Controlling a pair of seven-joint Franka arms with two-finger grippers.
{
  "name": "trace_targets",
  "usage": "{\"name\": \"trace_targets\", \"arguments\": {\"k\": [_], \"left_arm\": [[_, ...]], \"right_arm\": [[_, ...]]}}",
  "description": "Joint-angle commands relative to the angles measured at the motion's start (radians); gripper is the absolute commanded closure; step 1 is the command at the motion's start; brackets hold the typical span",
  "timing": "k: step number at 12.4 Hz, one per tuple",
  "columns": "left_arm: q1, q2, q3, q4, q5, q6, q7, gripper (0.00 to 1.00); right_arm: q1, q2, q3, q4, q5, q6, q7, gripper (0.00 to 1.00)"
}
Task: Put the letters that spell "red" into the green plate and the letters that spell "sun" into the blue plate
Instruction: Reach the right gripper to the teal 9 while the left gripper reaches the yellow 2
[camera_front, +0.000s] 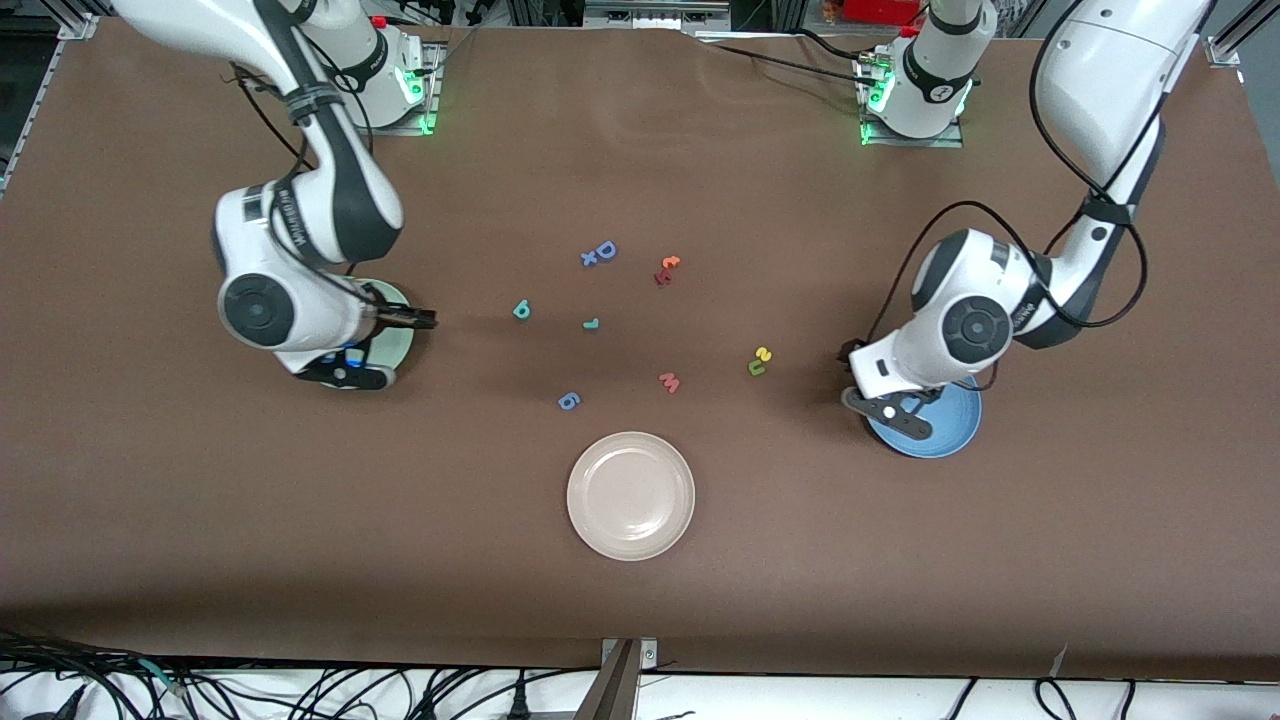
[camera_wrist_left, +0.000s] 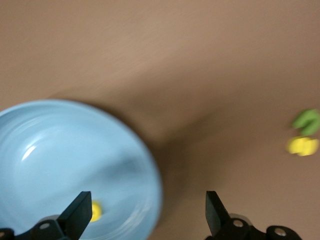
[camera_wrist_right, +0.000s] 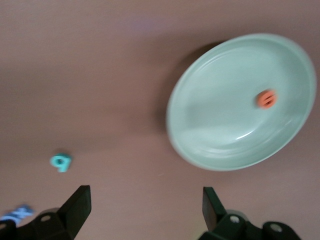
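My left gripper (camera_front: 880, 408) hangs open over the edge of the blue plate (camera_front: 950, 425), nothing between its fingers. A small yellow letter (camera_wrist_left: 96, 211), too blurred to read, lies in the blue plate (camera_wrist_left: 60, 150). The yellow "s" (camera_front: 763, 354) and olive "n" (camera_front: 757, 368) lie together on the table beside that plate. My right gripper (camera_front: 415, 319) is open and empty beside the green plate (camera_front: 400, 340). The orange "e" (camera_wrist_right: 266, 98) lies in the green plate (camera_wrist_right: 220, 115). The teal "d" (camera_front: 521, 310) and teal "r" (camera_front: 591, 323) rest mid-table.
A beige plate (camera_front: 630, 495) sits nearest the front camera. A pink "w" (camera_front: 669, 381) and a blue "6" (camera_front: 568, 401) lie between it and the task letters. A blue "D" (camera_front: 605, 250) with an "x" (camera_front: 589, 259) and two orange-red letters (camera_front: 667, 268) lie toward the bases.
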Motion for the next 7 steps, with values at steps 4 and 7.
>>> {"name": "trace_targets", "arguments": {"k": [4, 7], "left_arm": [[-0.105, 0.094, -0.023, 0.034, -0.004, 0.077, -0.067, 0.00], [-0.159, 0.117, -0.021, 0.025, -0.004, 0.120, -0.068, 0.00]], "right_arm": [[-0.001, 0.042, 0.135, -0.070, 0.013, 0.177, 0.304, 0.02], [0.020, 0.065, 0.175, -0.153, 0.011, 0.359, 0.427, 0.02]]}}
